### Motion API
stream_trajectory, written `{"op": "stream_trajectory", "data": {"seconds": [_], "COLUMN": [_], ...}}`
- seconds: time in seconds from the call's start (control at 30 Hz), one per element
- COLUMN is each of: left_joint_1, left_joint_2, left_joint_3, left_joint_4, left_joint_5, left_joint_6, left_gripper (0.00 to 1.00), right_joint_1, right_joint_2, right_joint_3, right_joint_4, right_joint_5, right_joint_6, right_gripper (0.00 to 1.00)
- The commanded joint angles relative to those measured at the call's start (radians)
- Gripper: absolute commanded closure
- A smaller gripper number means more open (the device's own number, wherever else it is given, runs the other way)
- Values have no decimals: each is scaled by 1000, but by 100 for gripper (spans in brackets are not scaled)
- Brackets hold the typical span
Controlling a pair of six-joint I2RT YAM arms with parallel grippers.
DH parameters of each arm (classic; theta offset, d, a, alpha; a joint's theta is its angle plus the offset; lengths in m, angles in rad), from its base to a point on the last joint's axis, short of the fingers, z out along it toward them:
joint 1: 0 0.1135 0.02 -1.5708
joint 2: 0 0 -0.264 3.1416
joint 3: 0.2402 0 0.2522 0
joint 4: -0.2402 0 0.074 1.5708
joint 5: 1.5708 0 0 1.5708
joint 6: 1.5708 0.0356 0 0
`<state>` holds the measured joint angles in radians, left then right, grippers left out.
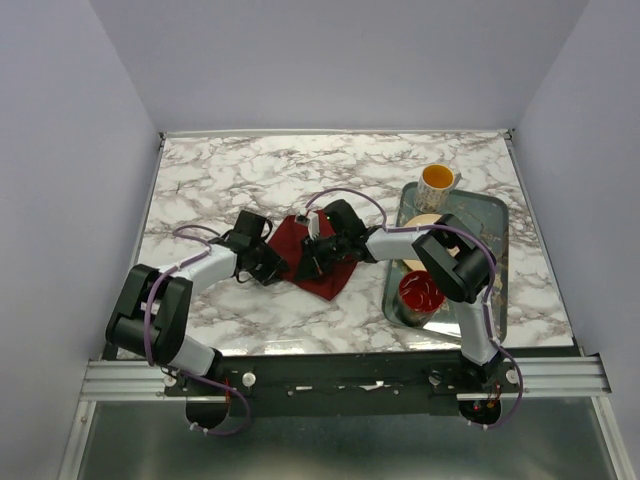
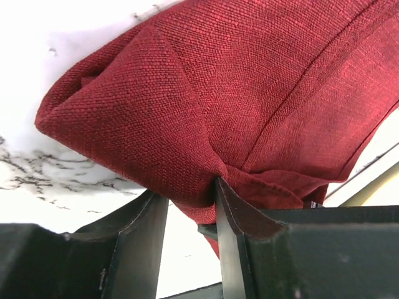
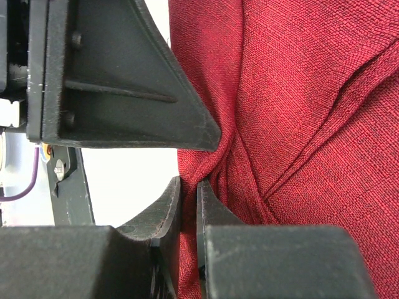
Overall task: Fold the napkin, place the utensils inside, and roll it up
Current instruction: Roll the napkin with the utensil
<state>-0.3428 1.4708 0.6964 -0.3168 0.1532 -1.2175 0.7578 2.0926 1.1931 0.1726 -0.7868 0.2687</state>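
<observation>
The maroon napkin (image 1: 328, 278) lies bunched on the marble table, between the two arms. My right gripper (image 1: 308, 262) is shut on a fold of the napkin (image 3: 299, 112), and cloth fills the thin slit between its fingertips (image 3: 189, 184). My left gripper (image 1: 278, 268) is at the napkin's left side. Its jaws stand apart and a bulge of the napkin (image 2: 187, 106) rests on the tips and dips between them (image 2: 187, 193), with white table showing through the gap. The blue fork-like utensil is not in view.
A metal tray (image 1: 495, 215) stands at the right. It holds a yellow-lined mug (image 1: 437, 180), a pale plate (image 1: 420, 222) and a red-lined mug (image 1: 420, 292). The right arm reaches leftward from beside the tray. Grey walls close in the table.
</observation>
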Motion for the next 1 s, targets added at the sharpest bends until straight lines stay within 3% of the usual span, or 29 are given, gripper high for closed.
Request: {"op": "stream_trajectory", "data": {"seconds": [0.0,0.07,0.2,0.37,0.57,0.87,0.97], "left_joint_1": [-4,-2,-9,-27,-42,-44,-42], "left_joint_2": [62,82,80,51,11,-17,-24], "left_joint_3": [5,6,24,52,42,46,49], "left_joint_4": [19,21,-10,-70,-99,-136,-153], "left_joint_5": [-79,-76,-92,-118,-127,-96,-75], "left_joint_6": [45,65,85,66,7,-48,-71], "left_gripper": [59,67,100,100,100,100,100], "right_joint_1": [3,5,14,34,90,273,333], "right_joint_2": [38,37,30,-17,-121,-195,-206], "right_joint_3": [-15,-12,13,48,131,125,111], "right_joint_4": [-88,-100,-163,-294,-517,-575,-547], "right_joint_5": [12,11,70,182,477,895,988], "right_joint_6": [-48,-54,-92,-77,-86,-57,-49], "right_gripper": [99,99,98,77,53,33,32]}}
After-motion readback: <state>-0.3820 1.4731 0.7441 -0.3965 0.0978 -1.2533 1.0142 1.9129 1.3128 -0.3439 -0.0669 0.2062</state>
